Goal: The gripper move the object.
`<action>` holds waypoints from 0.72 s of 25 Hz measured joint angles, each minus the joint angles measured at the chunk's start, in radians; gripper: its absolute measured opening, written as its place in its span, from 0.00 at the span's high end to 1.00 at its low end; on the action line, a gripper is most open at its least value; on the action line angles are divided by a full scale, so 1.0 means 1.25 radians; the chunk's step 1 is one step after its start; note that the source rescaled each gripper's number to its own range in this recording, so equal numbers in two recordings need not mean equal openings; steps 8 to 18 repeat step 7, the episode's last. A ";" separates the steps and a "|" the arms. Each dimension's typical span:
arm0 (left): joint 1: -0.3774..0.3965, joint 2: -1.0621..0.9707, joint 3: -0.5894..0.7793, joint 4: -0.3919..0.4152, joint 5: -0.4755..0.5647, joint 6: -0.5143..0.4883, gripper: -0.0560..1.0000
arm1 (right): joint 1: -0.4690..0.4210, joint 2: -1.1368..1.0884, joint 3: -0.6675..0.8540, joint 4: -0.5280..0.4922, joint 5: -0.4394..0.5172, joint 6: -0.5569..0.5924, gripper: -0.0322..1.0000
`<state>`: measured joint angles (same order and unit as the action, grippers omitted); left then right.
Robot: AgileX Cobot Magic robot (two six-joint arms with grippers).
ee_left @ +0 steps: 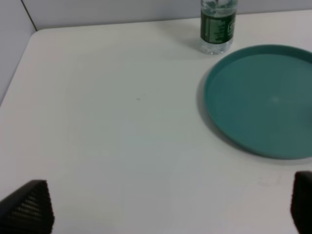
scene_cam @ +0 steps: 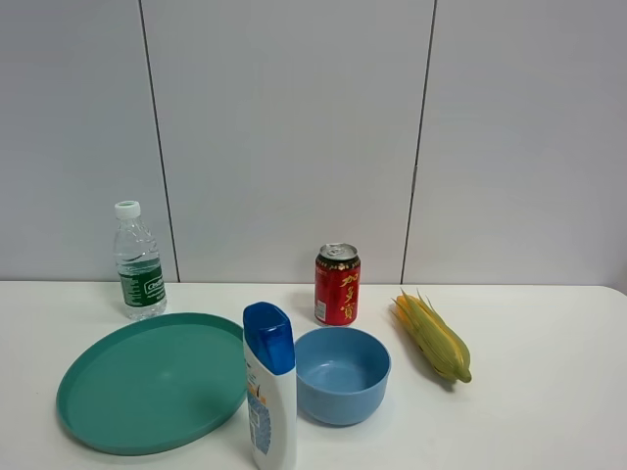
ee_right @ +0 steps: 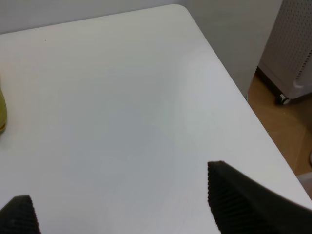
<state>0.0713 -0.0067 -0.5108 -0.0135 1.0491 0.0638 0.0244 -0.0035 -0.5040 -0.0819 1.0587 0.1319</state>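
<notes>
At the near edge, between green plate [scene_cam: 147,382] and blue bowl [scene_cam: 342,374], the shampoo bottle [scene_cam: 270,392] stands upright, ungrasped; both grippers [ee_left: 165,207] [ee_right: 122,200] hover over bare table [scene_cam: 549,411], the left wide-jawed, the right part shut.

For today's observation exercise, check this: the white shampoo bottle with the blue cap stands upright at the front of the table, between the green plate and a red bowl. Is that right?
Not quite. The bowl is blue, not red, as the exterior high view shows. Otherwise correct: the shampoo bottle stands upright at the front, between the green plate and that bowl.
</notes>
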 joint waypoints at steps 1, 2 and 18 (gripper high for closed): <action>0.000 0.000 0.000 0.000 0.000 0.000 0.00 | 0.000 0.000 0.000 0.000 0.000 0.000 0.40; 0.000 0.000 0.000 0.000 0.000 0.000 0.00 | 0.000 0.000 0.000 0.000 0.000 0.000 0.40; 0.000 0.000 0.000 0.000 0.000 0.000 0.00 | 0.000 0.000 0.000 0.000 0.000 0.000 0.40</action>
